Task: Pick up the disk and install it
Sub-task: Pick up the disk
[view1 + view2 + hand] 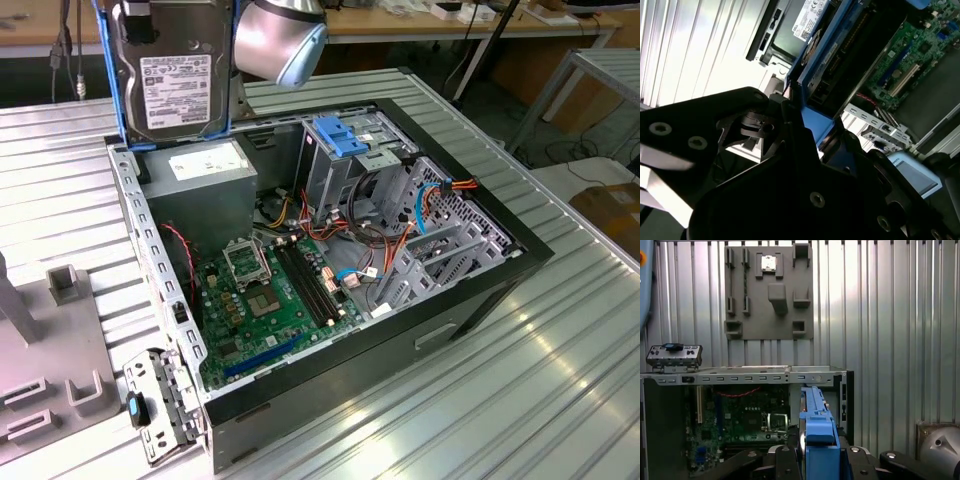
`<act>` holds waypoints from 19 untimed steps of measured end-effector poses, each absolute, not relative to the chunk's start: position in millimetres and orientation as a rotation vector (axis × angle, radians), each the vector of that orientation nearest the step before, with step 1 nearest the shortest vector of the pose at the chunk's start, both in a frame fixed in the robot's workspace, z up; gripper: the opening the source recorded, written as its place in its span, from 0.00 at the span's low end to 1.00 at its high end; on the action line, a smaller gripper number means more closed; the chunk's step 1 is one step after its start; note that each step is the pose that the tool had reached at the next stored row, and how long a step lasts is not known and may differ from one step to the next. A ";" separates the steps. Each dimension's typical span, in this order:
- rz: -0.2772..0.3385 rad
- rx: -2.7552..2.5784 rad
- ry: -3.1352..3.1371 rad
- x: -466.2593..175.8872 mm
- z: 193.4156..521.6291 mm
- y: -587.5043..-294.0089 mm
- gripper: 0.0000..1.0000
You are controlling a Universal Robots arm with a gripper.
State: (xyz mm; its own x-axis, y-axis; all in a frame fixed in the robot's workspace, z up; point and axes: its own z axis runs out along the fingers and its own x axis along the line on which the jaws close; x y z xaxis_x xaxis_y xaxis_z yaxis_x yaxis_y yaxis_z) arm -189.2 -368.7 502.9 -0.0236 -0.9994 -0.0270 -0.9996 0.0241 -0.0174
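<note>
Disk is off the tabletop and up in the air, label side toward the exterior cam. It hangs upright over the far corner of the open PC case at the exterior view's left, just above the power supply, not touching it as far as we can tell. Pincer is clamped on it: in the first wrist view dark fingers sit tight on both sides of the blue carrier, & in the second wrist view the same carrier edge runs out from the pincer body w/ the motherboard beyond. So we judge pick-up done, install not yet: disk is well apart from the drive cage, which sits across the case under a light-blue bracket. Seating it, we'd say, calls for squaring the carrier's rails w/ the cage slot and keeping clear of the orange cables near it; a tilted entry could jam. Grey fixture plate lies on the tabletop beside the case.
</note>
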 end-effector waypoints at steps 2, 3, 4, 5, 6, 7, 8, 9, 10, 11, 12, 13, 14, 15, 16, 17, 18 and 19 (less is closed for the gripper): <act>0.010 -2.173 2.225 -177.0 502.5 -368.7 0.37; 0.010 -2.173 2.225 -173.3 502.4 -368.7 0.37; 0.010 -2.173 2.225 -169.8 502.3 -368.7 0.37; 0.010 -2.173 2.225 -163.2 502.1 -368.7 0.37; 0.010 -2.173 2.225 -159.2 501.9 -368.7 0.37; 0.010 -2.173 2.225 -155.2 501.8 -368.7 0.37; 0.010 -2.173 2.225 -142.1 501.5 -368.7 0.37; 0.010 -2.173 2.225 -133.2 501.3 -368.7 0.37; 0.010 -2.173 2.225 -124.8 501.0 -368.7 0.37; 0.010 -2.173 2.225 -118.3 500.8 -368.7 0.37; 0.010 -2.173 2.225 -113.7 500.7 -368.7 0.37; 0.010 -2.173 2.225 -106.2 500.5 -368.7 0.37; 0.010 -2.173 2.225 -99.5 500.3 -368.7 0.37; 0.010 -2.173 2.225 -95.2 500.3 -368.7 0.37; 0.010 -2.173 2.225 -95.2 500.3 -368.7 0.37; 0.010 -2.173 2.225 -95.2 500.3 -368.7 0.37; 0.010 -2.173 2.225 -95.1 500.3 -368.7 0.37; 0.010 -2.173 2.225 -95.0 500.3 -368.7 0.37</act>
